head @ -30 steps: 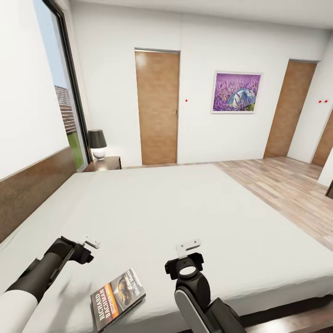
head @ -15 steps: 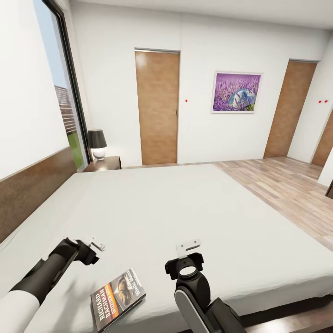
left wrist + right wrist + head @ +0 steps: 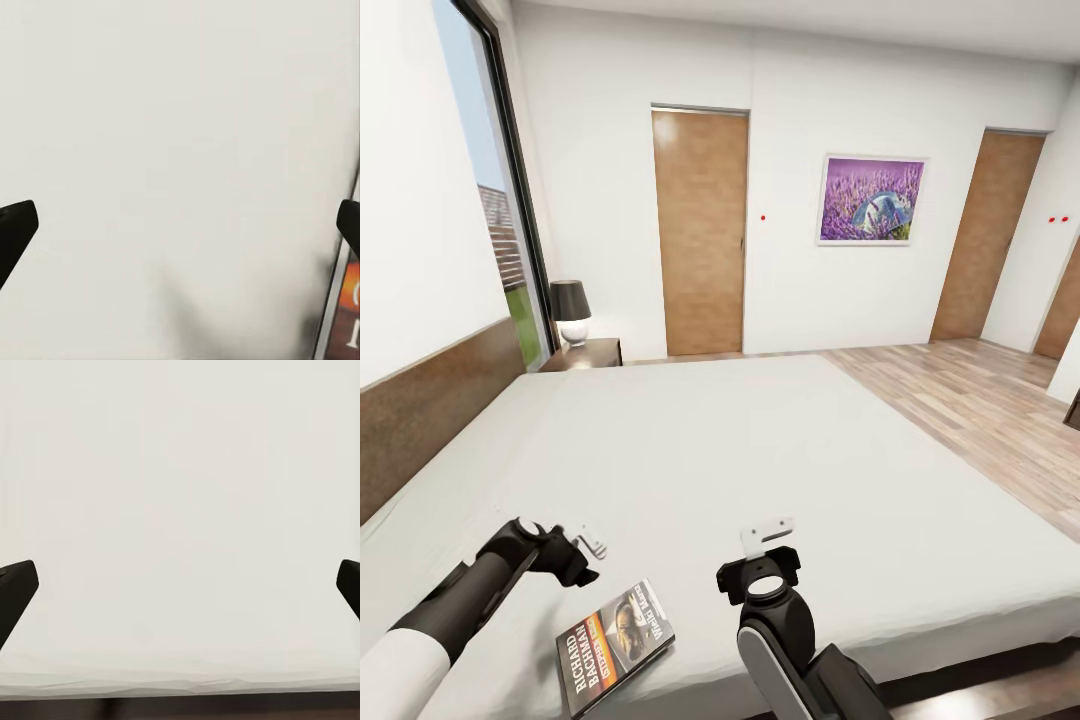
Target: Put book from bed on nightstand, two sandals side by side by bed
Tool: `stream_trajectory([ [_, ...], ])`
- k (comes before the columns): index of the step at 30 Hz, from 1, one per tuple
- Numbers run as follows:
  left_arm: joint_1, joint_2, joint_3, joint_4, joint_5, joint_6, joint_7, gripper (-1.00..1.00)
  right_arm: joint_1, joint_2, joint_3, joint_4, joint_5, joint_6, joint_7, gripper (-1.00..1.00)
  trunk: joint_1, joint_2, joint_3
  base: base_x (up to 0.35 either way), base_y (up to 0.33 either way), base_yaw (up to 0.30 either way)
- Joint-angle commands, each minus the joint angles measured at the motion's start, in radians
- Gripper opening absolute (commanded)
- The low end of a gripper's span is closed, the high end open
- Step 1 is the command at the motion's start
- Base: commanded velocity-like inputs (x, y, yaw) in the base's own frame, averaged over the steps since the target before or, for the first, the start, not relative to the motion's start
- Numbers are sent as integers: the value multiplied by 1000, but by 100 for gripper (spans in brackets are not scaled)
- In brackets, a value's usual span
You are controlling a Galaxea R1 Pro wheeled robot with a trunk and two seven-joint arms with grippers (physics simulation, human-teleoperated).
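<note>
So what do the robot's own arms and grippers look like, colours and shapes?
Both arms are round tubes: white shells on the nearer sections, black toward the wrists. The left gripper and the right gripper each sit on a chunky black wrist and end in black fingers. In the wrist views the fingertips look black and blunt. No cables or markings are visible.

the dark paperback book with the orange band [image 3: 346,315] is cut off by the left wrist view's edge, its lettering blurred; the small dark-brown wooden nightstand [image 3: 592,354] is partly hidden behind the pale grey-white mattress bed [image 3: 760,450].
</note>
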Motion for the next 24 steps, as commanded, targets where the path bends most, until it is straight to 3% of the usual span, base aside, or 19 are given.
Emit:
stream_trajectory([
  [1,-1,1,-3,-1,-9,-6,-12,100,-1,0,1,-1,-9,4,-10,100,0,-1,-1,0,0,0],
  [11,-1,5,-10,11,-10,-65,-32,100,-1,0,2,-1,-9,4,-11,100,0,-1,-1,0,0,0],
  [24,-3,7,-10,181,-8,-167,-34,100,-1,0,2,-1,-9,4,-11,100,0,-1,-1,0,0,0],
])
